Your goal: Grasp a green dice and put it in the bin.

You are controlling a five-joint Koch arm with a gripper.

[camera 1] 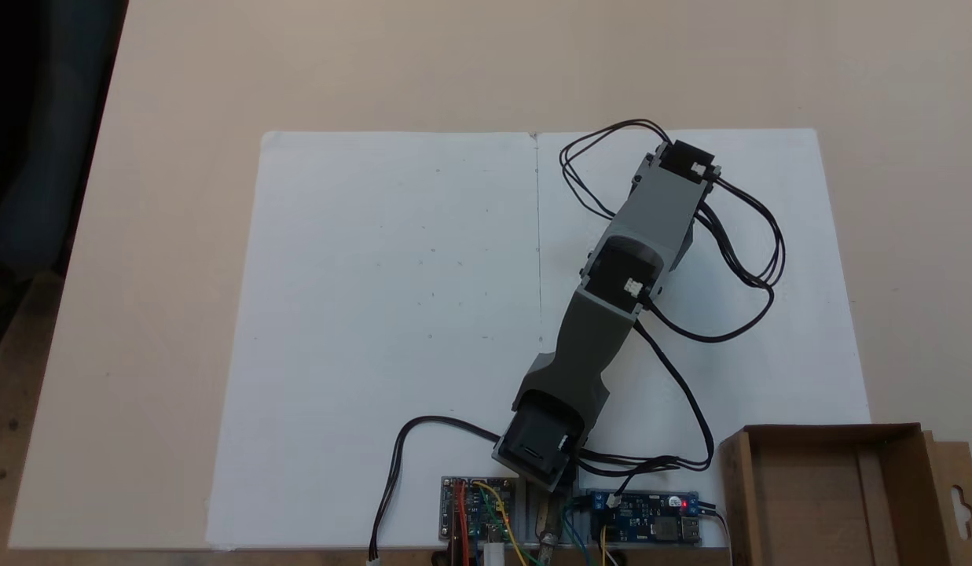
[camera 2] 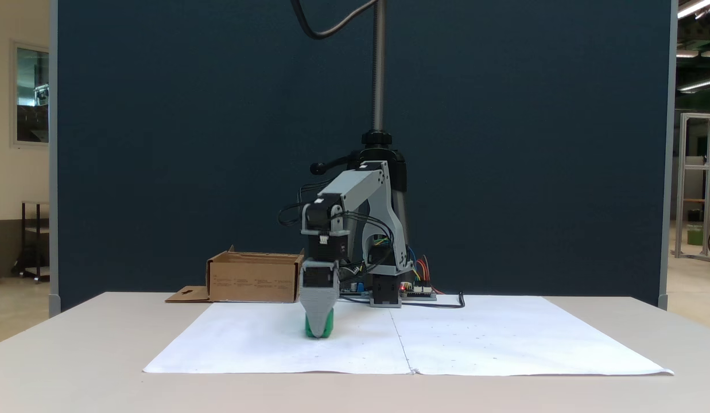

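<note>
The arm (camera 1: 611,291) reached out from its base across the white paper (camera 1: 391,314) that covered the middle of the table (camera 1: 179,94). In the fixed view from above, the arm ran diagonally toward the upper right, and its far end hid the gripper and the die beneath it.

In the fixed view from the front, the gripper (camera 2: 319,330) pointed straight down, with its tip at the paper surface. The die (camera 2: 326,328) sat on the paper directly at that tip. Green showed on both sides of the grey jaw and below it. Only one jaw face was visible from this side, with the other presumably behind it, so whether the jaws were apart, together, or clamped on the die could not be determined.

The bin (camera 2: 254,279) stood on the table at the rear, left of the arm's base in the front view and well apart from the die. Its flap (camera 2: 187,295) lay flat on the table on its left side. In the view from above, the bin (camera 1: 894,440) occupied the lower right corner, its flap (camera 1: 961,495) with the keyhole cutout at its right. It sat just beside the circuit boards (camera 1: 647,519) at the arm's base. Black cables (camera 1: 749,259) looped off the arm's upper links.
</note>
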